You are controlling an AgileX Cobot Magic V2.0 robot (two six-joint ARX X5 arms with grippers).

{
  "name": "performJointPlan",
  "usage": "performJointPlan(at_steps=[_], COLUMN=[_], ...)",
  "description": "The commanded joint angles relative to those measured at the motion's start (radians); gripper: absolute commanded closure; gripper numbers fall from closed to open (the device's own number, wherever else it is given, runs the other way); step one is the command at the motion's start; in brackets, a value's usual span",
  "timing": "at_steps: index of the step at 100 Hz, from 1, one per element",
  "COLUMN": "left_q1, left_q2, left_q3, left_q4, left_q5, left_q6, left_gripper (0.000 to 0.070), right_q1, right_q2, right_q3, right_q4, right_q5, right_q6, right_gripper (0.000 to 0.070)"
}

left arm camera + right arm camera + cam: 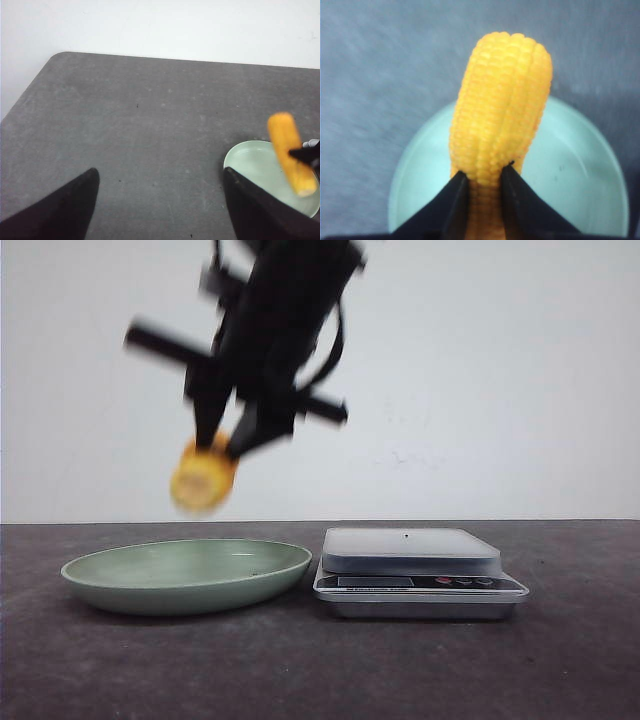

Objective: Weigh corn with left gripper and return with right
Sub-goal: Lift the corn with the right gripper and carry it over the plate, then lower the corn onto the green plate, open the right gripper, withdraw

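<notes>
The right end effector (482, 172) is clamped on the corn (500, 115), its two black fingers (447, 207) pressing the cob's sides, and holds it in the air above the pale green plate (150, 585), apart from it. The front view is motion-blurred, so the cob's exact tilt is hard to tell. The left end effector (160, 200) hangs over bare dark worktop (150, 115) with its fingers spread wide, holding nothing. A silver scale (415, 570) sits just beside the plate.

Yellow-orange corn (500, 130) with ribbed kernel rows was above the pale green plate (120, 585), beside a silver-grey scale (415, 570) on the dark grey table (300, 670).
</notes>
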Motion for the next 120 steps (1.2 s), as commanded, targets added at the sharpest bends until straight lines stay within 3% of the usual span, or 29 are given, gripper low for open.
performJointPlan(at_steps=[1, 28, 32, 43, 49, 68, 87, 120], left_q1=[-0.008, -0.008, -0.008, -0.008, -0.008, -0.008, -0.008, -0.008], left_q2=[0.004, 0.004, 0.004, 0.004, 0.004, 0.004, 0.004, 0.004], left_q3=[0.011, 0.011, 0.011, 0.011, 0.011, 0.011, 0.011, 0.01], left_q4=[0.011, 0.003, 0.003, 0.004, 0.004, 0.005, 0.007, 0.021], left_q5=[-0.005, -0.005, -0.005, -0.005, -0.005, -0.005, -0.005, -0.005], left_q6=[-0.002, -0.002, -0.002, -0.002, -0.002, 0.0, 0.002, 0.002], left_gripper=[0.0224, 0.0224, 0.0224, 0.0224, 0.0224, 0.0224, 0.0224, 0.0224], right_q1=[0.022, 0.032, 0.032, 0.032, 0.032, 0.027, -0.038, -0.344], right_q2=[0.046, 0.093, 0.093, 0.093, 0.093, 0.082, -0.045, -0.455], right_q3=[0.02, 0.019, 0.019, 0.019, 0.019, 0.022, 0.025, 0.025], right_q4=[0.016, 0.035, 0.037, 0.039, 0.039, 0.043, -0.025, -0.252], right_q5=[0.005, 0.025, 0.025, 0.025, 0.025, 0.024, 0.024, 0.008], right_q6=[0.022, 0.027, 0.027, 0.026, 0.026, -0.003, -0.104, -0.279], right_gripper=[0.07, 0.069, 0.0626, 0.0343, 0.0272, 0.0269, 0.027, 0.0271])
